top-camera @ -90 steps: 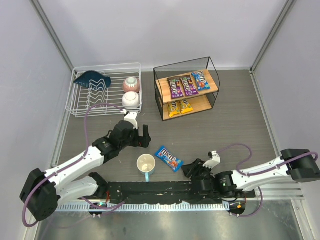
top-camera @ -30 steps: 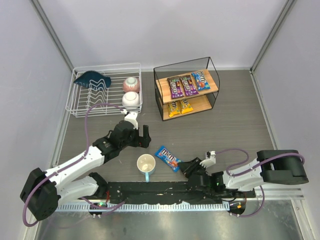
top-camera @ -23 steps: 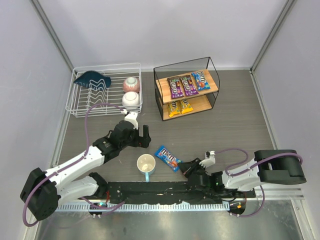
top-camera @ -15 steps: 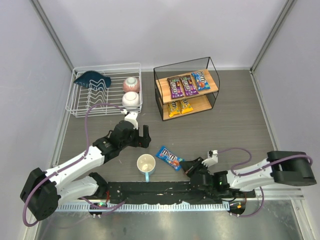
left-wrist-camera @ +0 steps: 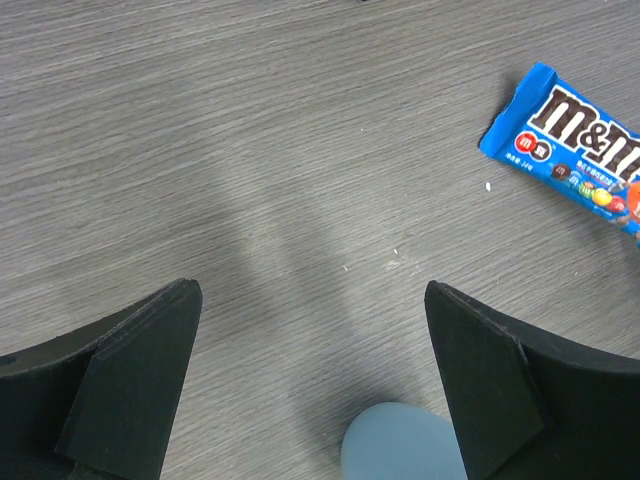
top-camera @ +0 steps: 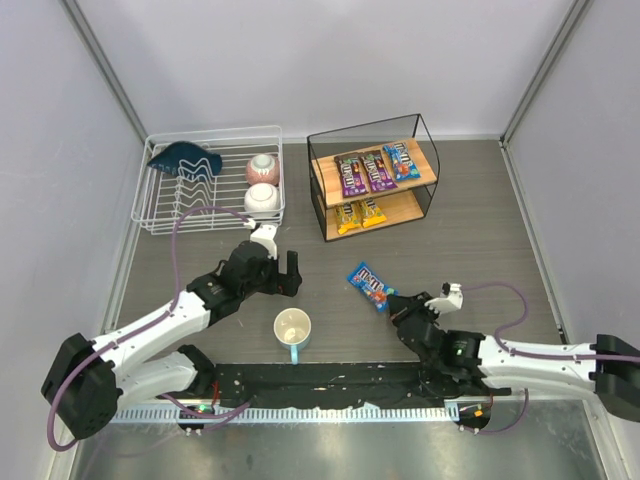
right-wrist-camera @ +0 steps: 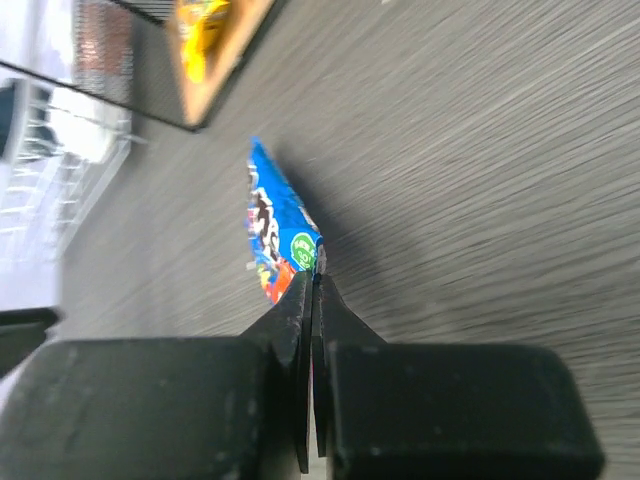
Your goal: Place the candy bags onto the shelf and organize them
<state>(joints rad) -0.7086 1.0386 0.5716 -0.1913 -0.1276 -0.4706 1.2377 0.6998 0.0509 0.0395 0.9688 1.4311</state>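
My right gripper [top-camera: 394, 305] [right-wrist-camera: 316, 280] is shut on the near end of a blue candy bag [top-camera: 371, 284] [right-wrist-camera: 275, 235]. The bag sticks out past its fingertips toward the shelf [top-camera: 406, 208] and also shows at the right edge of the left wrist view [left-wrist-camera: 575, 155]. On the shelf's top board lie two purple bags [top-camera: 352, 175] [top-camera: 378, 170] and a blue one [top-camera: 401, 160]. Two yellow bags [top-camera: 347, 216] [top-camera: 371, 211] lie on the lower board. My left gripper [top-camera: 289, 272] [left-wrist-camera: 310, 290] hangs open over bare table, left of the blue bag, holding nothing.
A light blue mug [top-camera: 292, 328] [left-wrist-camera: 400, 445] stands upright just near my left gripper. A white wire dish rack [top-camera: 165, 212] at the back left holds two bowls [top-camera: 262, 168] [top-camera: 262, 198] and a dark blue item [top-camera: 185, 157]. Grey walls enclose the table.
My right gripper has shut on the blue bag and carried it right and toward the shelf, away from the mug. The left arm has not moved.
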